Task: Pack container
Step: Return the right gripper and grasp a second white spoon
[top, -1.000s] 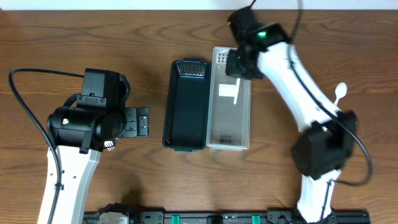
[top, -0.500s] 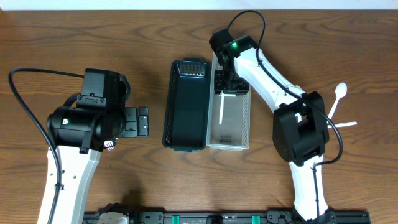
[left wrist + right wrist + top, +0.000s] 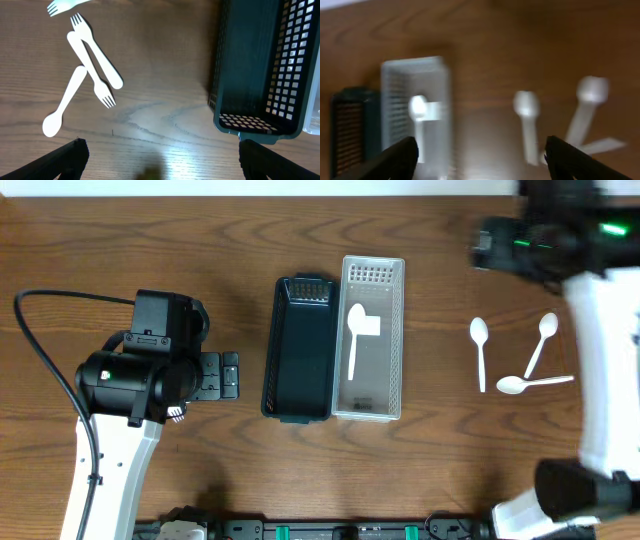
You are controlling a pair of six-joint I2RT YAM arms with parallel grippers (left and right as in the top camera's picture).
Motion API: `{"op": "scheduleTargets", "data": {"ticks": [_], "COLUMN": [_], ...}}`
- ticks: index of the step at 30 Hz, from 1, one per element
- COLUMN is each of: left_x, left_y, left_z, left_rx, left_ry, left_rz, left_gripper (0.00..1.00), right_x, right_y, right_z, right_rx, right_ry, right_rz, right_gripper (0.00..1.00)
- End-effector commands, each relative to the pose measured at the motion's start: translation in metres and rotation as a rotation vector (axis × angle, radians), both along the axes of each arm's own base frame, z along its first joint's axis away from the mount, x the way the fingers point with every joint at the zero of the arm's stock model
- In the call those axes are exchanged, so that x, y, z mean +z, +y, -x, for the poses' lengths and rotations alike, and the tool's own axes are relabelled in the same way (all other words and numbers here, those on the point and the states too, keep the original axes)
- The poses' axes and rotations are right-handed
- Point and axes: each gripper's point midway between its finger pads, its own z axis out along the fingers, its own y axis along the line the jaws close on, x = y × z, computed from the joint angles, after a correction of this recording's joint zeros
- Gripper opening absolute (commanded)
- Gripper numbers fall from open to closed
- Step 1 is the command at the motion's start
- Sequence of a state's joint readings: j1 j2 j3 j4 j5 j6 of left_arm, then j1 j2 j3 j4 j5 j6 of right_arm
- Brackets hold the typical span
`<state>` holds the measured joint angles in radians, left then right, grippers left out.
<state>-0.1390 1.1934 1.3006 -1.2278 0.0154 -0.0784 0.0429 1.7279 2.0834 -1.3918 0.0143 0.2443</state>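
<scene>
The left gripper (image 3: 160,157) hangs with jaws spread by the bench's (image 3: 100,230) left edge, the right gripper (image 3: 480,157) likewise spread and empty above its far right corner.

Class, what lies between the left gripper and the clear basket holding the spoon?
The dark basket, right beside the clear basket; bare wood separates it from the left gripper. The overhead view shows this.

No readable text, label, brand or number shows on anything (the right wrist view is blurred).
</scene>
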Motion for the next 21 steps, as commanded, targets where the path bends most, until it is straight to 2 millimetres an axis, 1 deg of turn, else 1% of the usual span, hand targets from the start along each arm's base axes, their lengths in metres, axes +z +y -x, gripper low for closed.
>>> {"op": "scheduleTargets", "data": {"ticks": [1,2,4,5,9,10,13,18,21], "left_x": [0.003,0.003,0.003,0.003,0.003,0.003,0.003,0.003,0.003], "left_y": [0.004,0.004,0.004,0.004,0.004,0.004,0.004,0.004,0.004], "left_z": [-0.002,-0.002,-0.002,-0.002,-0.002,-0.002,-0.002,-0.002,-0.002], "left_rx": [0.008,0.008,0.008,0.008,0.008,0.008,0.008,0.008,0.008], "left_ry": [-0.009,-0.008,-0.009,-0.009,-0.008,-0.008,-0.008,-0.008,-0.008], "left_rz": [-0.015,-0.015,-0.014,-0.015,-0.015,-0.015,-0.015,-0.015,-0.015], "left_gripper": [0.98,0.98,0.98,0.98,0.98,0.98,0.98,0.98,0.98], "right_x": [-0.036,-0.047,-0.076,-0.090,-0.164,-0.176,-0.218,-0.260,-0.272], "right_y": [-0.027,-0.035,-0.044,-0.045,-0.045,-0.044,-0.045,-0.045,-0.046], "right_z": [0.010,0.014,0.015,0.015,0.016,0.017,0.022,0.025,0.022], "right_rx": [0.086,0.068,0.042,0.037,0.004,0.004,0.006,0.031,0.041], "right_ry": [0.148,0.188,0.253,0.276,0.369,0.381,0.417,0.442,0.445], "right_rz": [0.076,0.073,0.062,0.057,0.038,0.037,0.037,0.049,0.053], "right_gripper": [0.87,0.88,0.88,0.88,0.90,0.91,0.94,0.95,0.95]}}
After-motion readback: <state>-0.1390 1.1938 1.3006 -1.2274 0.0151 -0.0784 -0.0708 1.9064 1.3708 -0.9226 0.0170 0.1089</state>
